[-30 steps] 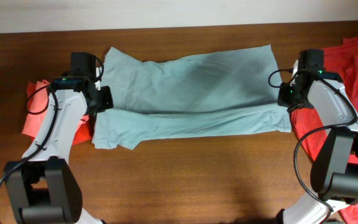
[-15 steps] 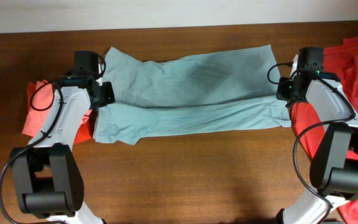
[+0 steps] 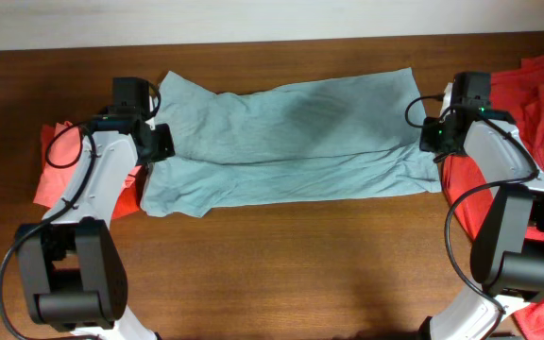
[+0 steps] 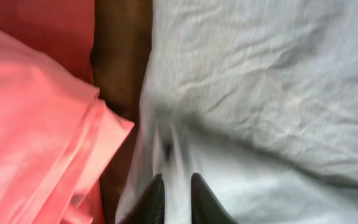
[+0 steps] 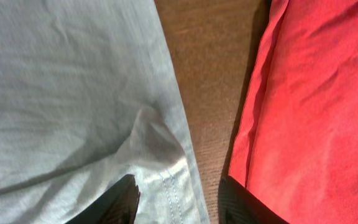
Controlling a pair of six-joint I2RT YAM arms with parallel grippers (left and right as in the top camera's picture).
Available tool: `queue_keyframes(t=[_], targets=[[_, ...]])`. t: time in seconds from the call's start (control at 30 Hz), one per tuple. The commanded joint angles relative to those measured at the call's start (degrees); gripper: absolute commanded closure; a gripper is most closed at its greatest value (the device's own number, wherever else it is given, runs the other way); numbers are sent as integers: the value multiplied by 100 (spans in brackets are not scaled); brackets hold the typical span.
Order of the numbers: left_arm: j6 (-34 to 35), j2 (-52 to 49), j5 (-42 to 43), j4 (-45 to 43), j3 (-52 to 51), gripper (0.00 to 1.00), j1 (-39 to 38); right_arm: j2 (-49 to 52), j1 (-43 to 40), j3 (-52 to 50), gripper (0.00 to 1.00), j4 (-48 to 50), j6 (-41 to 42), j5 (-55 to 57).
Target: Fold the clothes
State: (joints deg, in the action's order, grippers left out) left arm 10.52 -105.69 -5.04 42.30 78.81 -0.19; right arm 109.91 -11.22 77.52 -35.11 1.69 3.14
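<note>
"Across the middle of the table (image 3: 281, 274), what lies there from overhead?" asks Ana.

"The pale grey-blue T-shirt (image 3: 291, 142), spread sideways, with a long crease running from end to end. The left gripper (image 3: 159, 144) sits at its left end and the right gripper (image 3: 434, 140) at its right end."

"Can you read the jaws from up there?"

"No, the arms' own housings cover them. The left wrist camera shows two dark fingers (image 4: 157, 202) only a narrow slit apart, low over a blurred ridge of cloth near the shirt's edge. I see nothing pinched. The right wrist camera shows its fingers (image 5: 120, 202) standing wide, with a hem corner lying loose between them, just below a small raised peak of cloth."

"And the other clothes?"

"From above, a salmon-pink pile (image 3: 50, 179) shows beneath the left arm and red clothes (image 3: 527, 94) under the right arm. The wrist views show the gaps: a strip of bare wood separates each pile from the shirt's edge."
</note>
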Motion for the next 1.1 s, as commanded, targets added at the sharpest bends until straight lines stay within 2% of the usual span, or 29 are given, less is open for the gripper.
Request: queue_keyframes(t=[0.0,0.1,0.3,0.73,1.07], targets=[[57,-61,-81,289,-13,64,35,35,-7,-11,54,-157,-127,-221],[59,-61,-81,664,-13,55,35,42,-4,-39,58,-258,-175,-522],[57,-61,70,1547,-46,54,35,90,-4,-372,60,-234,-170,-651],[55,-448,570,647,-608,54,31,638,-4,-575,59,-269,-170,-791],[52,-1047,306,756,-872,55,37,673,-11,-573,59,-1864,44,-216]])
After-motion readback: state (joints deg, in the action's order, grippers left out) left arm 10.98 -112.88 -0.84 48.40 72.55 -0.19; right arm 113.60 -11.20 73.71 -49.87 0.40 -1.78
